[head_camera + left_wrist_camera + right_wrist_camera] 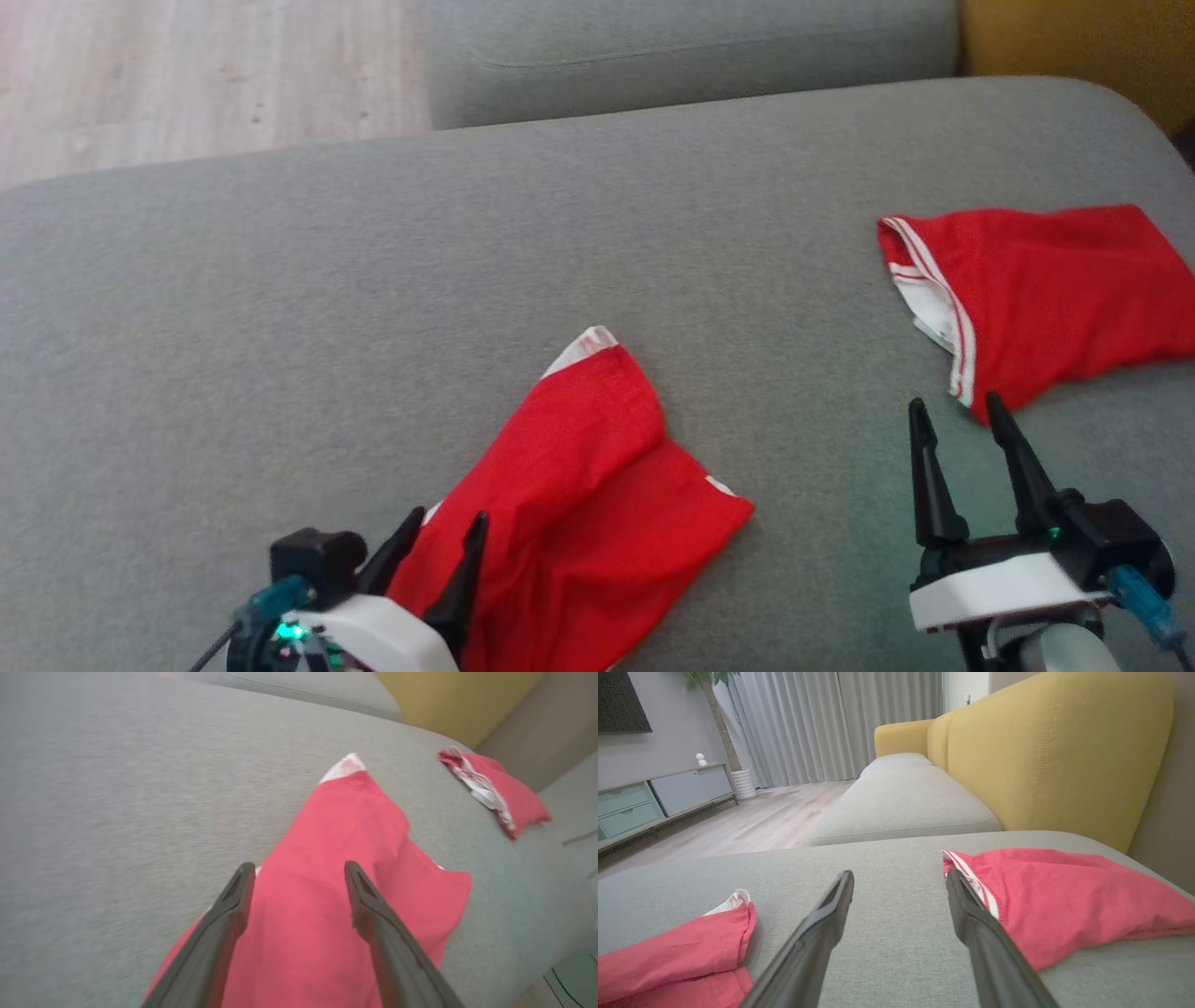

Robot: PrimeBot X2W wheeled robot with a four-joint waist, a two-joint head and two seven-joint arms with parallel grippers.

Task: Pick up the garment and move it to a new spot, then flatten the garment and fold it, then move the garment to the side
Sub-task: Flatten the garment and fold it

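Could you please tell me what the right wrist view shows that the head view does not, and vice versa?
The right wrist view adds grey curtains, a low cabinet and a potted plant across the room. The head view adds the left gripper, fingers open over the nearer red garment. Both share that garment, the grey cushion, the farther red garment with its white-striped waistband, the right gripper with open fingers, and the wooden floor.

seat before me: grey cushion (373, 280)
behind it: yellow backrest (1055, 756)
floor (752, 821): pale wood planks
far wall: grey curtains (808, 723), low sideboard (654, 798)
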